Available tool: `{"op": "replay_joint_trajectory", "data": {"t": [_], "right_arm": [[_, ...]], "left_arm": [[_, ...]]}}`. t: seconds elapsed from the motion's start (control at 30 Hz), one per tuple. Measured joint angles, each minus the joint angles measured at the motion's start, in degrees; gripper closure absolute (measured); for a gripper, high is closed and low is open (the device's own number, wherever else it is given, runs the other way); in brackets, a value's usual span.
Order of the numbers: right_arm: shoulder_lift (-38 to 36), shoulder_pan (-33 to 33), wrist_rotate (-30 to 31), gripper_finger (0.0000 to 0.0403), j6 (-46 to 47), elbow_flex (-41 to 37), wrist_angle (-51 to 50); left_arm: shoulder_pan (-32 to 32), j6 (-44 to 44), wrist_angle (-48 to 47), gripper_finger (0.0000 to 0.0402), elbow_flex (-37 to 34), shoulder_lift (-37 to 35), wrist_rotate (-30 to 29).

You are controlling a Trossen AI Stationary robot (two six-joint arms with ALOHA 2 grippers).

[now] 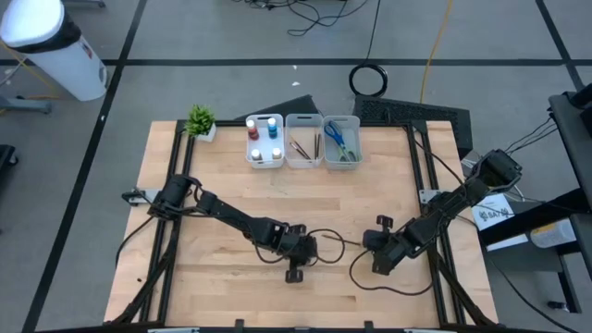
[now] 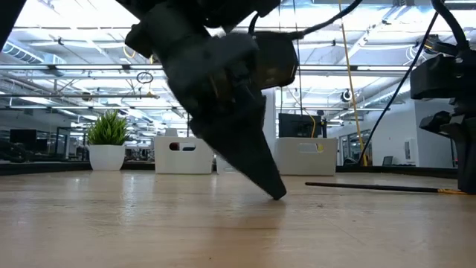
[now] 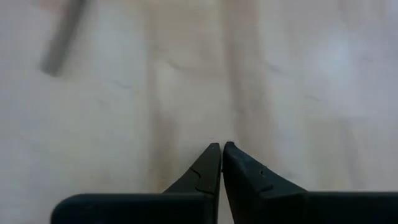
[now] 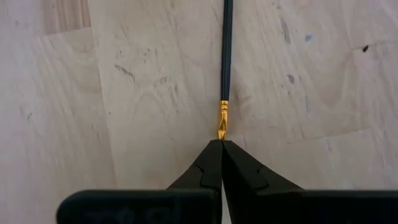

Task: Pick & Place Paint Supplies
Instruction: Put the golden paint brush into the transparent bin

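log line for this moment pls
left claw: shut, empty, tips at table | right claw: shut, tips at brush gold end | brush: flat on table

Bright overhead ceiling lights (image 2: 67, 33) give soft shadows; the left wrist view of the counter (image 3: 298, 81) is washed out and blurred.

A black brush (image 4: 227, 50) with a gold ferrule lies on the pale wood-grain table (image 4: 124, 124), before the black right pincer (image 4: 221, 146).

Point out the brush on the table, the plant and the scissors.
Brush (image 4: 227, 50): right wrist view, on its dark handle.
Plant (image 1: 200, 118): high view, on the green leaves.
Scissors (image 1: 335, 135): high view, on the blue handles, in the bin at the right end.
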Motion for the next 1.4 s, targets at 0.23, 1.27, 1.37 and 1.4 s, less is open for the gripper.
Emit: {"op": "replay_joint_trajectory", "data": {"t": [0.23, 1.27, 1.37, 1.4], "right_arm": [[0.13, -0.07, -2.18, 0.0403, 1.02, -1.44, -0.26], [-2.91, 0.09, -1.37, 0.0403, 2.58, -5.77, 2.6], [-5.81, 0.17, 0.82, 0.0403, 1.88, -5.38, 3.05], [-6.71, 0.2, 1.18, 0.0403, 1.43, -5.37, 3.33]], "left_arm": [[1.42, 2.8, 0.3, 0.0354, 0.17, -2.52, -9.85], [6.34, 8.7, 6.24, 0.0172, 0.26, -2.24, -4.96], [6.34, 8.7, 6.17, 0.0172, 0.26, -2.24, -4.96], [6.34, 8.69, 6.17, 0.0172, 0.26, -2.24, -4.96]]}}
